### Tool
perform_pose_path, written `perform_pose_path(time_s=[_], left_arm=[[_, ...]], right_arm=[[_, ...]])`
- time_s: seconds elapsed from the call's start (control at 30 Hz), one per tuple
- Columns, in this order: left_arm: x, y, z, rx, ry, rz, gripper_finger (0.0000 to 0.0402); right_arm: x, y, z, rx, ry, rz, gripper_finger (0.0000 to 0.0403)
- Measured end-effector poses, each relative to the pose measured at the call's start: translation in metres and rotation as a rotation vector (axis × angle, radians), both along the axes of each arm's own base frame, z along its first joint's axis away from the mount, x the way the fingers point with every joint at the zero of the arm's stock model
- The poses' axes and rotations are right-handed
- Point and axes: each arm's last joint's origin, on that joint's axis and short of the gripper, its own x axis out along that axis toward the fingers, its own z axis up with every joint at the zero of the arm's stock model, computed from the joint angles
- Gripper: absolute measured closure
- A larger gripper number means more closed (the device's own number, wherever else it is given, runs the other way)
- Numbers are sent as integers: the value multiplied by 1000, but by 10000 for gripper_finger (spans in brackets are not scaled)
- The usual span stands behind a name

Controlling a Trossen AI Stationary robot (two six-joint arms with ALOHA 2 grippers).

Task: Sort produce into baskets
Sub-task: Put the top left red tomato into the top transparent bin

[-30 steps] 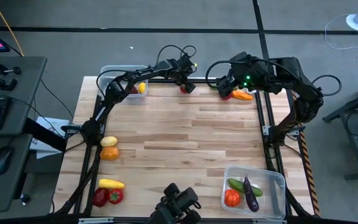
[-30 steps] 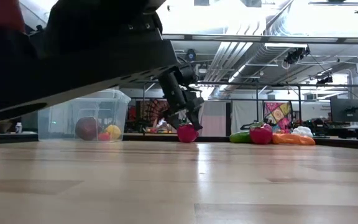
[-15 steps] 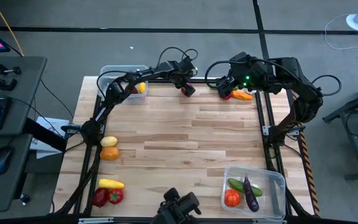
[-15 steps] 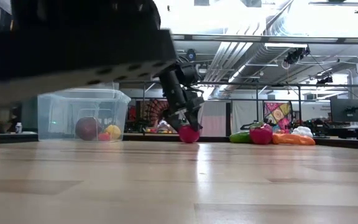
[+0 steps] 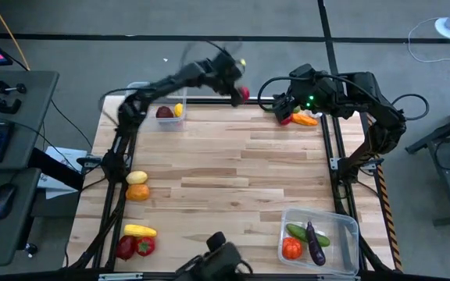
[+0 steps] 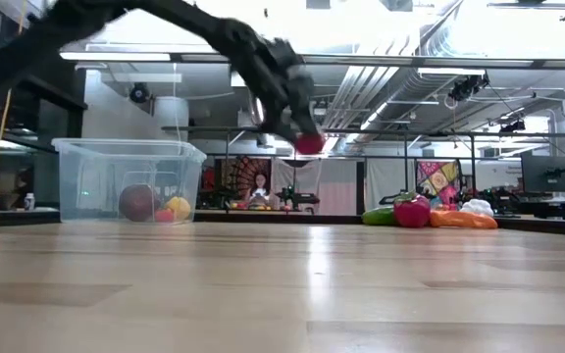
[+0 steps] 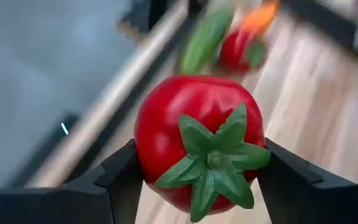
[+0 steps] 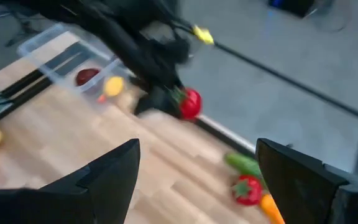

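My left gripper (image 5: 241,94) is shut on a red tomato (image 7: 197,140) with a green leaf crown, held in the air over the table's far edge; it also shows in the low view (image 6: 309,144) and in the right wrist view (image 8: 190,102). My right gripper (image 5: 284,114) is open and empty above a far-right group of produce (image 5: 303,119): a red piece, a carrot, a cucumber and a white piece, all lying on the table. A clear basket (image 5: 148,100) at the far left holds a dark red apple and a lemon. A second clear basket (image 5: 348,226) stands at the near right. My left gripper pinches the tomato by two opposite sides (image 7: 143,149) between its two fingers (image 7: 120,180). The leaf crown faces back toward the wrist camera. The tomato is lifted clear of the table.
The near right basket holds a cucumber, an eggplant and an orange-red piece (image 5: 291,248). At the left edge lie a yellow piece (image 5: 137,178) and an orange (image 5: 137,192); at the near left lie a yellow piece (image 5: 140,230) and red peppers (image 5: 135,247). The table's middle is bare wood.
My left gripper has risen fast from the table's far edge with the tomato, drifting a little toward the far right. The tomato, which sat on the wood, now hangs clear of the table, well above it.
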Motion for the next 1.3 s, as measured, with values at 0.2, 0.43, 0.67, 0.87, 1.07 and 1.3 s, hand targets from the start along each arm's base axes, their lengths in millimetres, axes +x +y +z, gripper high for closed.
perform_pose_path(time_s=[0.2, 0.43, 0.67, 0.87, 1.07, 1.3], left_arm=[[-55, -33, 91, 130, -117, -23, 133], [-131, -87, 108, 97, -103, 57, 136], [-212, -136, 68, 62, -34, 384, 132], [-255, -158, 62, 192, -71, 648, 131], [-269, -166, 75, 269, -154, 694, 131], [-272, -167, 76, 290, -142, 672, 130]], right_arm=[[-2, -5, 2, -119, 56, -44, 89], [-3, -16, 2, -205, 124, -92, 89], [9, -28, -4, -217, 163, -121, 89], [25, -39, -15, -217, 223, -129, 89], [39, -46, -26, -192, 270, -106, 89], [48, -57, -39, -119, 328, -74, 89]])
